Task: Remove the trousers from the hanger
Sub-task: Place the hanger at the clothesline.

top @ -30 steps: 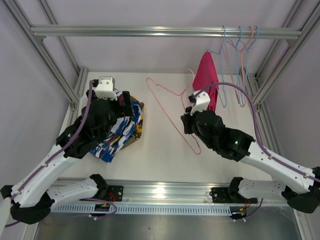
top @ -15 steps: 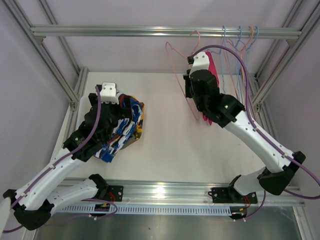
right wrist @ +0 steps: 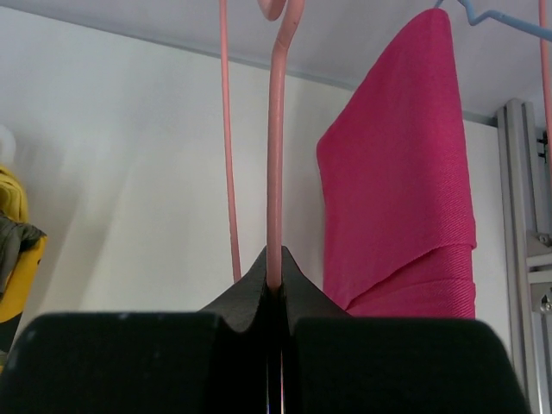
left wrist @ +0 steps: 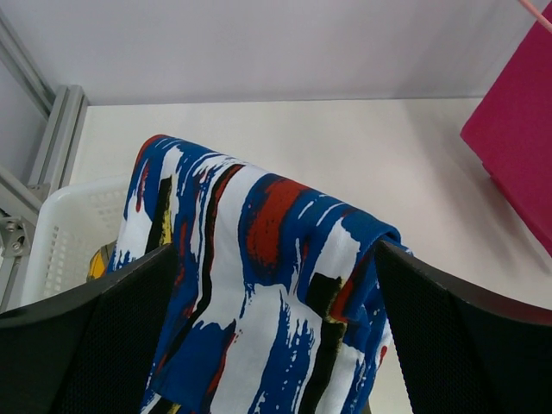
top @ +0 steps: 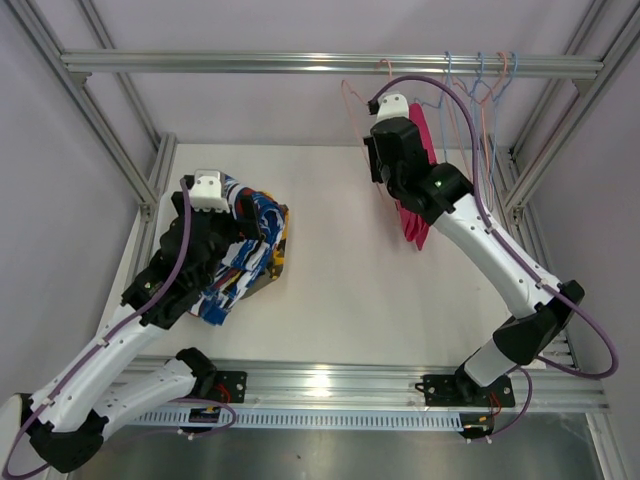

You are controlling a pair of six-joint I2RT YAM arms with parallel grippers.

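Inside a robotics laboratory test cell, two black-and-white robot arms, the left arm [top: 110, 340] and the right arm [top: 500, 265], stand bolted to an aluminium mounting rail [top: 330, 381] at the near edge of a plain white tabletop [top: 330, 270]. A frame of slotted aluminium extrusion [top: 300, 63] boxes in the bench against pale, featureless walls [top: 50, 180]. Purple cables [top: 184, 230] run along both arms, and a slotted cable duct [top: 330, 418] lies below the rail. Wire hangers [top: 482, 85] hook over the top bar, and a white plastic basket [left wrist: 52, 233] sits on the tabletop.
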